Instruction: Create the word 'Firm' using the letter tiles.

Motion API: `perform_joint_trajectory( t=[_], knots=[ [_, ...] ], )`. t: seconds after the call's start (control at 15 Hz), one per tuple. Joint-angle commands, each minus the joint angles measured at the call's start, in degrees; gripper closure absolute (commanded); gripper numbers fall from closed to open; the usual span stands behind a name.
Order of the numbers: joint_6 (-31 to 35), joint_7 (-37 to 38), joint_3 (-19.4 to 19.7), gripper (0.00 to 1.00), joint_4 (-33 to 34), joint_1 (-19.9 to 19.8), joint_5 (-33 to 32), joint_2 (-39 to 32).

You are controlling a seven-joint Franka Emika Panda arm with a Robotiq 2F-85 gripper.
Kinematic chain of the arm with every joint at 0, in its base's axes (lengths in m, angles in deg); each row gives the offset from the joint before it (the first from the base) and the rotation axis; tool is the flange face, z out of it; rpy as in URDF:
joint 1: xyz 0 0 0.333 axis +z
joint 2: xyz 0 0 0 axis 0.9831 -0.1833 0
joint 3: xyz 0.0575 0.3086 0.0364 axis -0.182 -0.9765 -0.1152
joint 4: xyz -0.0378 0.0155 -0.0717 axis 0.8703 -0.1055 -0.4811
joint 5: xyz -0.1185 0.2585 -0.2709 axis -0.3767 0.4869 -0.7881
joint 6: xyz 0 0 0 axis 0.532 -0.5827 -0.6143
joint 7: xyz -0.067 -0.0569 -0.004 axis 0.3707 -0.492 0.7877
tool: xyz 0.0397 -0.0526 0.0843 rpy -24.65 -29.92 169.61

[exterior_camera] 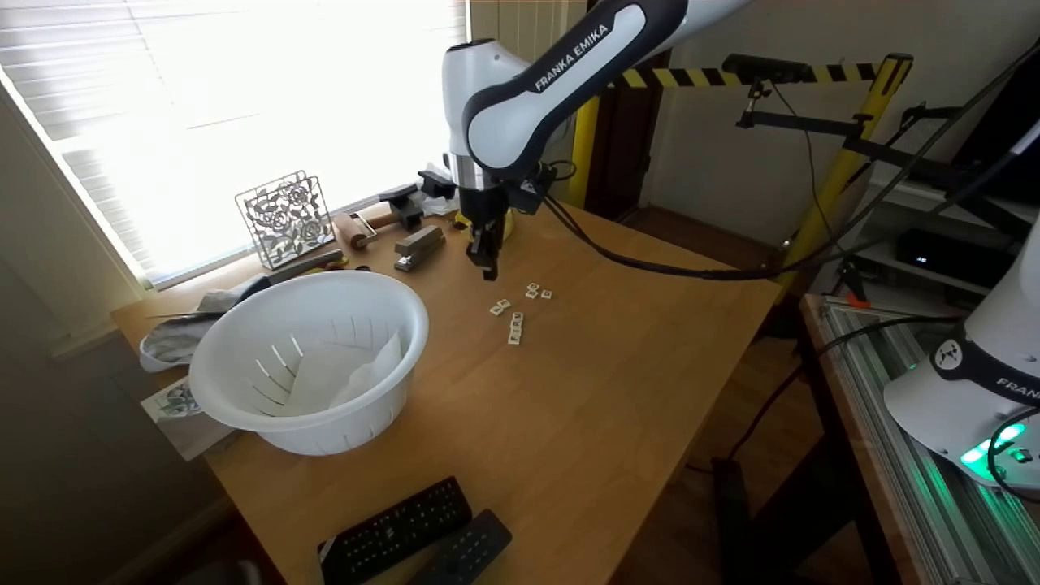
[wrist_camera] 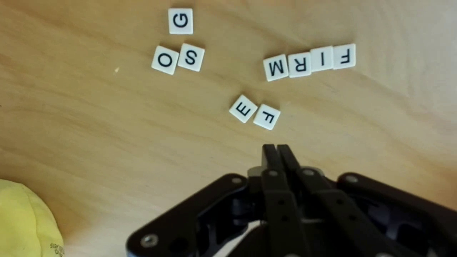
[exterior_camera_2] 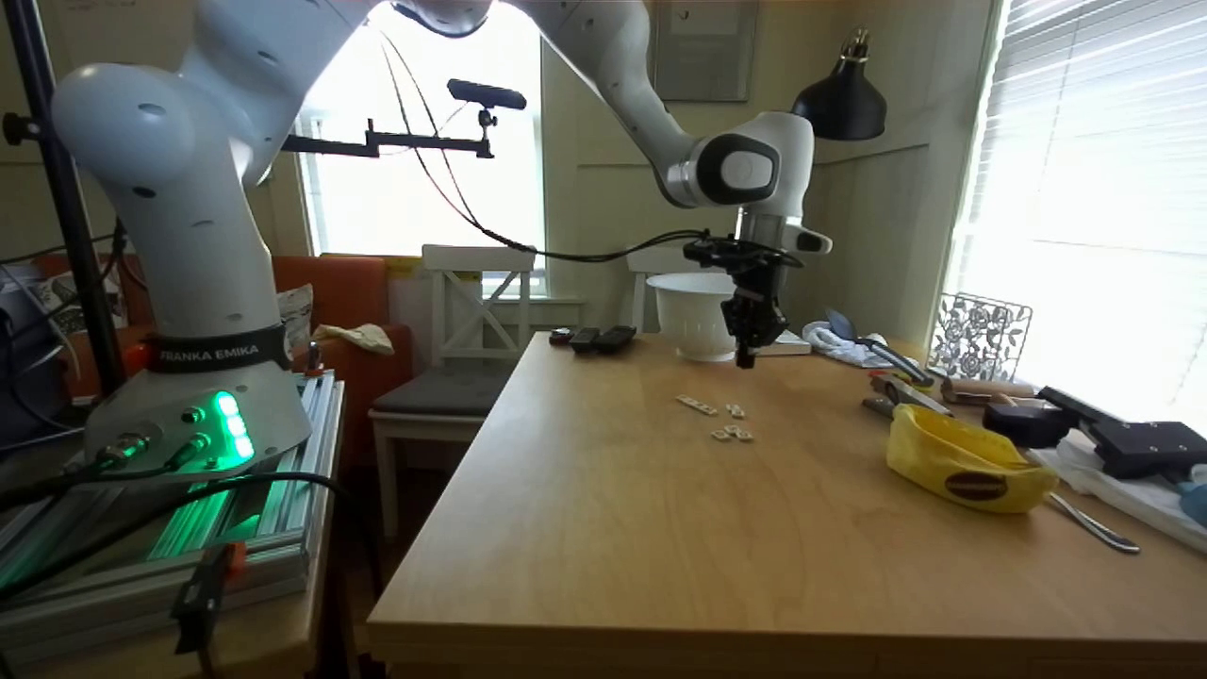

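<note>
Fingers (wrist_camera: pixel 271 160), black, pressed together above wood-grained table (wrist_camera: pixel 142 153). Wrist view, from tips: smooth, square letter tiles (wrist_camera: pixel 313 60) read FIRM at 1 o'clock; five loose tiles (wrist_camera: pixel 243 109) toward 11. Yellow pouch (wrist_camera: pixel 25 221) at 8 is cut off, print illegible.

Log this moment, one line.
FIRM row: complete | gripper: shut, empty, above table | spare: E, F, S, O, G

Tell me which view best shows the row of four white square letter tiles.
The wrist view: from close above, the row of tiles reads FIRM clearly, though upside down. Both exterior views show it far smaller and harder to read.
</note>
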Motion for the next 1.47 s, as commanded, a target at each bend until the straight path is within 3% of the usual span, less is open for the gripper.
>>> perform_joint_trajectory(
  t=[0.0, 0.53, 0.6, 1.4],
  knots=[
    [-1.05, 1.66, -0.59, 0.61, -4.67, 0.50, 0.52, 3.89],
    [-7.51, 2.49, -0.72, 0.05, -9.03, 1.42, 0.24, 8.32],
    [-8.04, 2.57, -0.68, 0.01, -9.53, 1.54, 0.19, 8.87],
    [-8.92, 4.49, -0.34, 0.00, -15.52, 2.67, -0.22, 14.80]
  ],
)
